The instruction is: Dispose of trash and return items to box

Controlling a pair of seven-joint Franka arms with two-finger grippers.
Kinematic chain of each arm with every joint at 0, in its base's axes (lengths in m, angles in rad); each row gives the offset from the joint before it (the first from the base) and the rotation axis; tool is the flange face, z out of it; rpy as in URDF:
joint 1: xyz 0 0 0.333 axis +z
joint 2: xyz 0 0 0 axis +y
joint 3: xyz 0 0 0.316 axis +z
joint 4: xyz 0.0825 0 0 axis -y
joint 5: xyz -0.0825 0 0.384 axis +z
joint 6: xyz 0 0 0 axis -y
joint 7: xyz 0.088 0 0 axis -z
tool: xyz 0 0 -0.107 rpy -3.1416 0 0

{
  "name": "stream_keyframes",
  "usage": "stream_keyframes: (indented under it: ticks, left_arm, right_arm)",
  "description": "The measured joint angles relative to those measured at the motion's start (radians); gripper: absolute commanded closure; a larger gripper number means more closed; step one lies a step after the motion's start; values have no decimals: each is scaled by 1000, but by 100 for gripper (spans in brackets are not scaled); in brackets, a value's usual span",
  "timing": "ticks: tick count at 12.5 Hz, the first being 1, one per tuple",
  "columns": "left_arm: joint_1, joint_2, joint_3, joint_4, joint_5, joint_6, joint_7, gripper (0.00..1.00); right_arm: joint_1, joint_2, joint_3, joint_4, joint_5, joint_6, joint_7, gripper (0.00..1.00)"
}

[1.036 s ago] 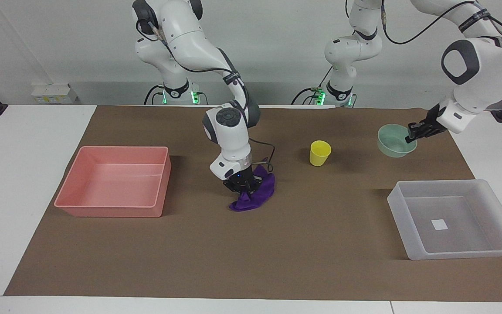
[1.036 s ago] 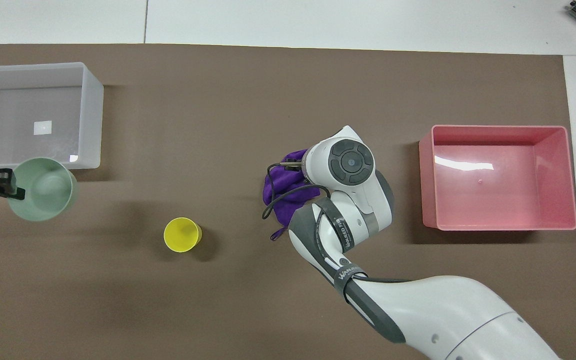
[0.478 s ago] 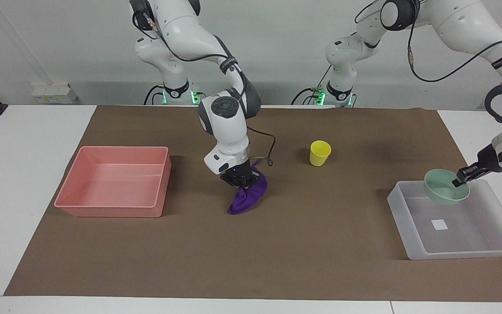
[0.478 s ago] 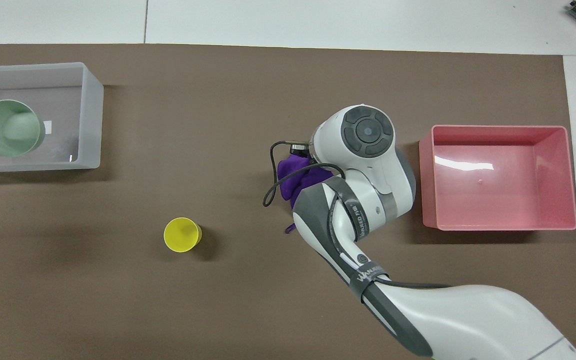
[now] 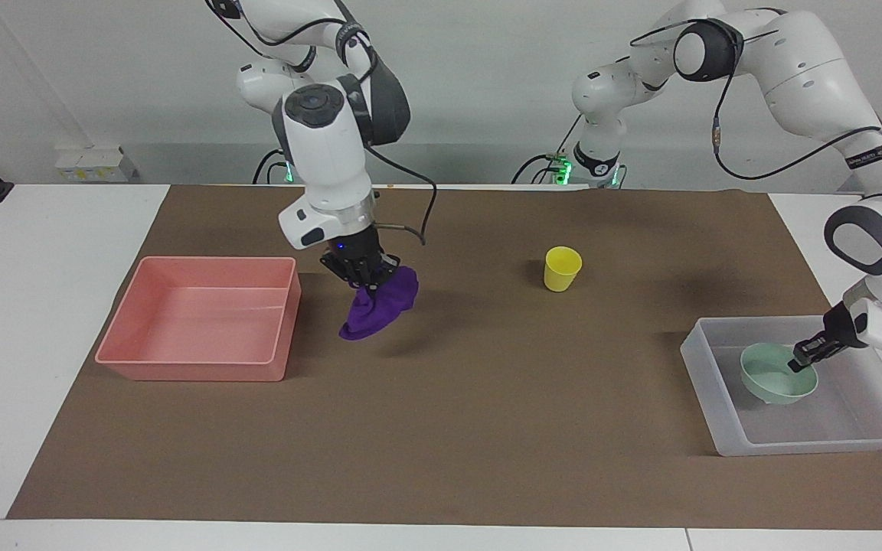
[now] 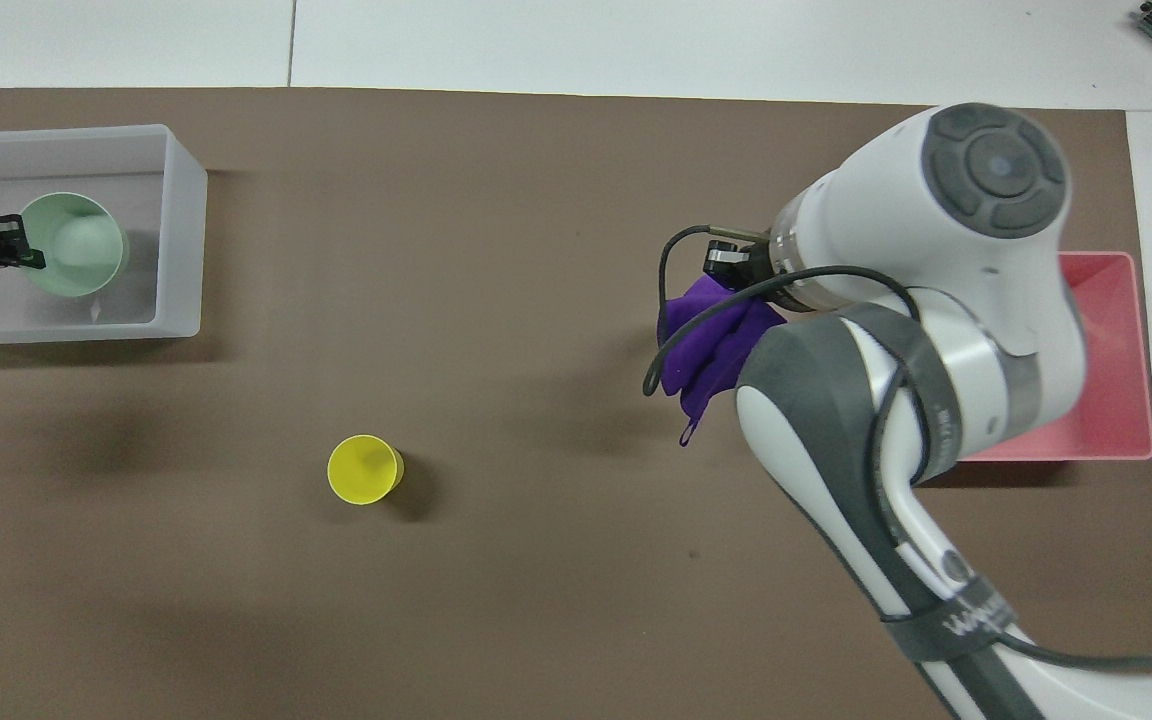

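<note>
Since the earlier frames we see both arms shift: right gripper (image 5: pixel 368 277) lifted the purple rag (image 5: pixel 377 308) off the mat, now center-left of the facing view beside the pink tray (image 5: pixel 194 369), clenched on it. Left gripper (image 5: pixel 802 361) lowered the green bowl (image 5: pixel 774 378) into the clear box (image 5: pixel 724 413) at lower right, pinching its rim. Yellow cup (image 5: pixel 562 268) sits mid-frame, untouched. Risk, we think: the rag's dangling tail could snag the tray wall; releasing a tilted bowl may tip it.
</note>
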Motion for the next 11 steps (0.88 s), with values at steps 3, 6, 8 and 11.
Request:
stream_keyframes:
  ticks: [3,6,8,11]
  left_arm:
    - [-5,20,-3,5,3,1,5,0]
    - [-46,7,-7,36,45,0,4,0]
    - [-68,-46,-9,53,70,-75,-1,0]
    - [-121,-171,-18,58,72,-309,-39,0]
  right_arm:
    - [-121,-76,-3,19,-2,-117,-173,100]
    - [-249,-95,-6,13,-19,-148,-369,100]
    - [-343,-96,-8,-20,-36,-143,-555,100]
    - [-436,-98,-10,-121,-89,-66,-745,100]
